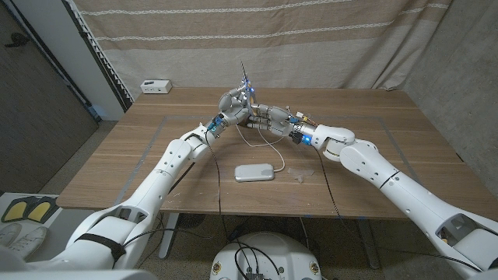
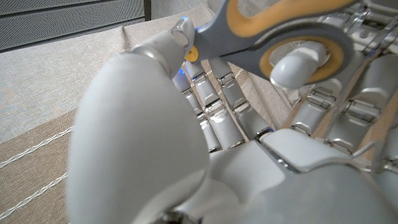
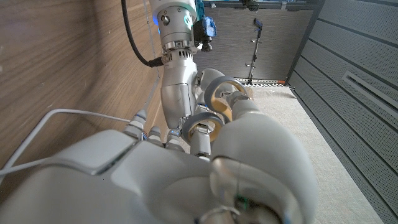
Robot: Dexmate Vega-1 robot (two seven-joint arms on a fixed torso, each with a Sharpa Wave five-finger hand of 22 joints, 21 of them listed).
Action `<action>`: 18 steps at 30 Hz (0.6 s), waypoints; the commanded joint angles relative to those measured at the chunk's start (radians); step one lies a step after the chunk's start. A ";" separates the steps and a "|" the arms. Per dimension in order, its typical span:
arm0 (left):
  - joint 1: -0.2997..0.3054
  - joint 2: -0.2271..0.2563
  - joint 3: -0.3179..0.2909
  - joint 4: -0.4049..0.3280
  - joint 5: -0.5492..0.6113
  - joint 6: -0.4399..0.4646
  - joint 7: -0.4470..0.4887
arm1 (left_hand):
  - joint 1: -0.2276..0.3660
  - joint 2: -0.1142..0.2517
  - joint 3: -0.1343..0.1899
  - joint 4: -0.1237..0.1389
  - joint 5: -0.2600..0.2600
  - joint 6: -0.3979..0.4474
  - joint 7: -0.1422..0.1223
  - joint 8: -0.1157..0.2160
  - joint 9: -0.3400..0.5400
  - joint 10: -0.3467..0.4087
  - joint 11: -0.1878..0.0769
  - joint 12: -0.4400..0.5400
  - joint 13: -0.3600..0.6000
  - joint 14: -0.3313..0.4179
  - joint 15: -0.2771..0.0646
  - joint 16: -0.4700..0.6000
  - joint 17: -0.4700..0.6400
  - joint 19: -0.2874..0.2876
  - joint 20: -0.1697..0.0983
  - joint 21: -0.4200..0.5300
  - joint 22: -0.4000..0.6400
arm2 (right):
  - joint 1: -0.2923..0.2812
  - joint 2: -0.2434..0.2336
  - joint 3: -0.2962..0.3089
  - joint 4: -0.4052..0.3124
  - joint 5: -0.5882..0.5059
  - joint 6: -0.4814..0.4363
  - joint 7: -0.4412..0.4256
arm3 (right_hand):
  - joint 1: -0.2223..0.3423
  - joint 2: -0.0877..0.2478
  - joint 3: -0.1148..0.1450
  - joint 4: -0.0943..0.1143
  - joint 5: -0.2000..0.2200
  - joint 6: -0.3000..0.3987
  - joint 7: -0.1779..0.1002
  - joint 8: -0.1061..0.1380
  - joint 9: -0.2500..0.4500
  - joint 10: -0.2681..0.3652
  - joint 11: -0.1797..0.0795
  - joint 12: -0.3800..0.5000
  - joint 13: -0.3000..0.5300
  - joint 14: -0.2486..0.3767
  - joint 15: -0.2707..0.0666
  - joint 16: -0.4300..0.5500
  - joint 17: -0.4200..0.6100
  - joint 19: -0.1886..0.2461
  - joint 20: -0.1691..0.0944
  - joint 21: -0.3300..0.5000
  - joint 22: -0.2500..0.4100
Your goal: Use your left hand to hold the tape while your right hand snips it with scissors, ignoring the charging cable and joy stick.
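Observation:
The scissors (image 2: 249,37) have grey handles with orange lining, and their blades (image 1: 243,78) point up above both hands at the table's middle. My left hand (image 1: 231,101) is curled around them near the pivot, a fingertip (image 2: 180,31) against the metal. My right hand (image 1: 264,117) meets it from the right, and its fingers pass through the handle loops (image 3: 214,93). A small clear thing (image 1: 299,173), perhaps the tape, lies on the table near the front, apart from both hands.
A white flat charger (image 1: 256,172) lies near the front edge, and its white cable (image 1: 257,138) loops under the hands. A small white box (image 1: 156,86) sits at the back left corner. A curtain hangs behind the table.

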 commanded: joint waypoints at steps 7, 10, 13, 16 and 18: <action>0.015 0.000 0.008 -0.031 0.022 -0.041 0.008 | 0.074 0.079 0.022 0.013 0.007 0.014 -0.004 0.007 -0.002 0.005 0.000 0.003 0.002 0.046 -0.039 0.002 0.023 -0.002 -0.140 0.007 0.001 | 0.000 -0.014 -0.013 -0.056 -0.024 -0.070 -0.100 | 0.048 -0.023 -0.005 -0.038 0.011 0.063 -0.009 0.039 0.026 0.164 -0.017 0.027 0.004 0.045 0.007 0.009 0.000 0.062 -0.020 0.013 0.000; 0.018 0.001 0.010 -0.038 0.027 -0.050 0.011 | 0.074 0.079 0.022 0.013 0.007 0.016 -0.004 0.007 -0.002 0.005 -0.001 0.003 0.002 0.046 -0.039 0.002 0.023 -0.002 -0.140 0.007 0.001 | -0.001 -0.015 -0.012 -0.067 -0.020 -0.087 -0.122 | 0.050 -0.028 -0.009 -0.041 0.014 0.068 -0.011 0.045 0.033 0.176 -0.015 0.031 0.004 0.053 0.010 0.008 0.000 0.073 -0.023 0.015 0.000; 0.021 0.001 0.012 -0.044 0.032 -0.060 0.014 | 0.074 0.079 0.023 0.013 0.007 0.017 -0.005 0.007 -0.003 0.005 -0.001 0.003 0.002 0.046 -0.038 0.002 0.023 -0.002 -0.140 0.007 0.001 | 0.001 -0.017 -0.014 -0.071 -0.022 -0.093 -0.129 | 0.052 -0.031 -0.014 -0.042 0.017 0.083 -0.007 0.056 0.043 0.194 -0.018 0.036 0.004 0.071 0.009 0.010 0.000 0.087 -0.031 0.017 0.000; 0.023 0.001 0.013 -0.047 0.034 -0.068 0.011 | 0.074 0.079 0.023 0.013 0.007 0.020 -0.006 0.007 -0.004 0.006 0.000 0.004 0.003 0.046 -0.038 0.002 0.023 -0.002 -0.140 0.008 0.001 | 0.000 -0.016 -0.014 -0.079 -0.022 -0.104 -0.149 | 0.053 -0.038 -0.019 -0.045 0.021 0.088 -0.009 0.064 0.053 0.204 -0.016 0.039 0.005 0.088 0.018 0.012 0.000 0.099 -0.036 0.018 0.000; 0.025 0.001 0.013 -0.050 0.034 -0.071 0.015 | 0.074 0.079 0.023 0.013 0.007 0.021 -0.007 0.007 -0.004 0.006 0.001 0.004 0.003 0.047 -0.038 0.002 0.023 -0.002 -0.140 0.008 0.001 | -0.002 -0.014 -0.013 -0.082 -0.019 -0.108 -0.159 | 0.055 -0.054 -0.028 -0.050 0.024 0.105 0.002 0.081 0.066 0.214 -0.018 0.041 0.005 0.104 0.021 0.013 0.000 0.109 -0.039 0.019 0.001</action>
